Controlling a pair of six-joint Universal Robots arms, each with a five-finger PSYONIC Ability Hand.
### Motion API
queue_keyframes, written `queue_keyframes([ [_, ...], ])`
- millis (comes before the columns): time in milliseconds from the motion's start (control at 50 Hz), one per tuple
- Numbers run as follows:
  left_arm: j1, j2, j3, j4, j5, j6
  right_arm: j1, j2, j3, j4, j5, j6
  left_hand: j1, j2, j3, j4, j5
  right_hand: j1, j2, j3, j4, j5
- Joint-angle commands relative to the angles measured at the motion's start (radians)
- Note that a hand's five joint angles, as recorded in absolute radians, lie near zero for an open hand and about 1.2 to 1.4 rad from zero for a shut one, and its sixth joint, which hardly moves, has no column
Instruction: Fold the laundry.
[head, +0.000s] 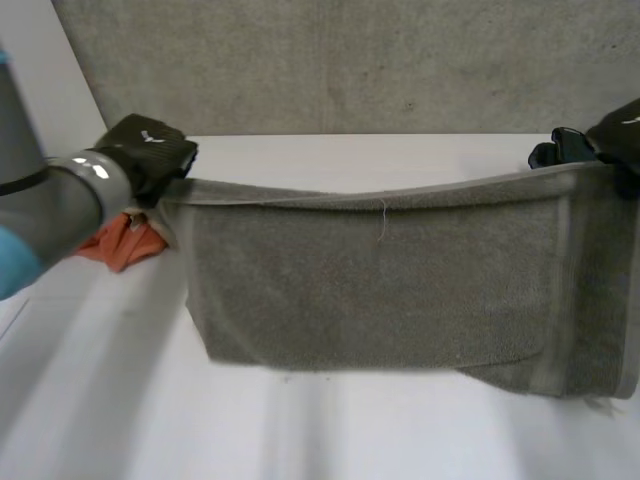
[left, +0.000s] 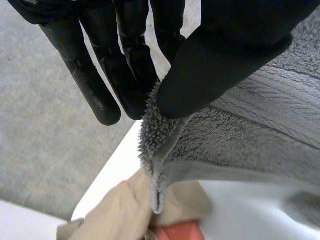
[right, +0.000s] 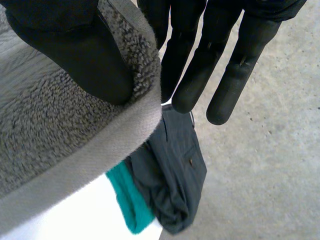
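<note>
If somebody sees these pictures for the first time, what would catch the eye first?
A grey towel is held stretched wide over the white table. The left hand pinches one upper corner and the right hand pinches the other. An orange cloth lies on the table beneath the left hand, and a dark garment with a teal cloth lies beneath the right.

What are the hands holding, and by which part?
The towel, stretched between them: the left hand pinches one upper corner, the right hand the other.
</note>
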Motion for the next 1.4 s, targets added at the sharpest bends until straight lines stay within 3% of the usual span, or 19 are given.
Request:
queue_keyframes([
  [20, -0.027, -0.178, 0.283, 0.174, 0.001, 0.007, 0.033, 0.118, -0.163, -0.272, 0.012, 0.130, 0.237, 0.203, 0.213, 0.198, 0.215, 0.291, 0.220, 0.209, 0.199, 0.232],
  [140, -0.016, -0.186, 0.423, 0.610, -0.009, -0.001, 0.039, 0.104, -0.220, -0.732, 0.058, 0.268, 0.237, 0.203, 0.213, 0.198, 0.215, 0.291, 0.220, 0.209, 0.199, 0.232],
  [220, -0.007, -0.167, 0.421, 0.762, -0.023, -0.002, 0.045, 0.092, -0.212, -0.887, 0.086, 0.276, 0.237, 0.203, 0.213, 0.198, 0.215, 0.291, 0.220, 0.209, 0.199, 0.232],
  [340, -0.004, -0.175, 0.360, 0.689, -0.042, -0.030, 0.047, 0.100, -0.192, -0.822, 0.074, 0.285, 0.237, 0.203, 0.213, 0.198, 0.215, 0.291, 0.220, 0.209, 0.199, 0.232],
  [440, -0.002, -0.167, 0.187, 0.670, -0.008, -0.085, 0.053, 0.132, -0.121, -0.727, 0.006, 0.291, 0.237, 0.203, 0.213, 0.198, 0.215, 0.291, 0.220, 0.209, 0.199, 0.232],
  [560, -0.011, -0.196, 0.070, 0.673, 0.023, -0.081, 0.056, 0.225, -0.045, -0.670, -0.020, 0.290, 0.237, 0.203, 0.213, 0.198, 0.215, 0.291, 0.220, 0.209, 0.199, 0.232],
  [660, -0.042, -0.310, -0.007, 0.661, 0.024, -0.061, 0.056, 0.316, -0.011, -0.603, -0.019, 0.274, 0.237, 0.203, 0.213, 0.198, 0.215, 0.291, 0.220, 0.209, 0.199, 0.232],
  [780, -0.080, -0.344, -0.116, 0.620, 0.011, -0.022, 0.045, 0.321, 0.081, -0.522, -0.019, 0.267, 0.237, 0.203, 0.213, 0.198, 0.215, 0.291, 0.220, 0.209, 0.199, 0.232],
  [860, -0.084, -0.237, -0.251, 0.476, -0.034, 0.068, 0.042, 0.215, 0.240, -0.413, -0.032, 0.206, 0.237, 0.203, 0.213, 0.198, 0.215, 0.291, 0.220, 0.209, 0.199, 0.232],
  [920, -0.085, -0.100, -0.370, 0.332, -0.126, 0.110, 0.030, 0.111, 0.334, -0.350, -0.032, 0.134, 0.237, 0.203, 0.213, 0.198, 0.215, 0.291, 0.220, 0.209, 0.199, 0.232],
  [1020, -0.106, 0.136, -0.591, 0.116, -0.230, 0.127, -0.071, -0.121, 0.562, -0.160, -0.026, -0.153, 0.237, 0.203, 0.213, 0.198, 0.215, 0.291, 0.220, 0.209, 0.199, 0.232],
  [1120, -0.140, 0.271, -0.728, -0.040, -0.226, 0.146, -0.137, -0.270, 0.675, -0.023, -0.031, -0.304, 0.237, 0.203, 0.213, 0.198, 0.215, 0.291, 0.220, 0.209, 0.199, 0.232],
  [1240, -0.140, 0.233, -0.725, -0.015, -0.223, 0.171, -0.144, -0.281, 0.679, -0.032, -0.078, -0.278, 0.237, 0.203, 0.213, 0.198, 0.215, 0.291, 0.220, 0.209, 0.199, 0.232],
  [1300, -0.134, 0.178, -0.639, 0.060, -0.216, 0.160, -0.141, -0.278, 0.664, -0.093, -0.123, -0.223, 0.237, 0.203, 0.213, 0.198, 0.215, 0.291, 0.220, 0.209, 0.199, 0.232],
  [1400, -0.134, 0.060, -0.500, 0.208, -0.175, 0.156, -0.133, -0.125, 0.606, -0.272, -0.150, -0.065, 0.237, 0.203, 0.213, 0.198, 0.215, 0.291, 0.220, 0.209, 0.199, 0.232],
])
